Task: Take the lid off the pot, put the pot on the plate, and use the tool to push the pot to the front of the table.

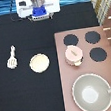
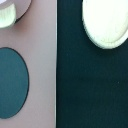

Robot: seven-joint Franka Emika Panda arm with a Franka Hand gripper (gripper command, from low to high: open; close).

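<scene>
Near to far:

- Large grey sink basin with tap: nearest, untouched.
- Small pale-pink pot: on brown stove panel, pink knobbed lid on. Likely light, rigid, smooth plastic; grasp lid by knob.
- Cream round plate, cream slotted spatula: on black tabletop, apart.
- Gripper: far, high, holds nothing; fingers open.

My arm reaches in from the exterior view's top, white links bunched above the worktop's top edge, a little toward the exterior view's left of its middle. My gripper hangs there with its blue block facing down, holding nothing, touching nothing.
</scene>
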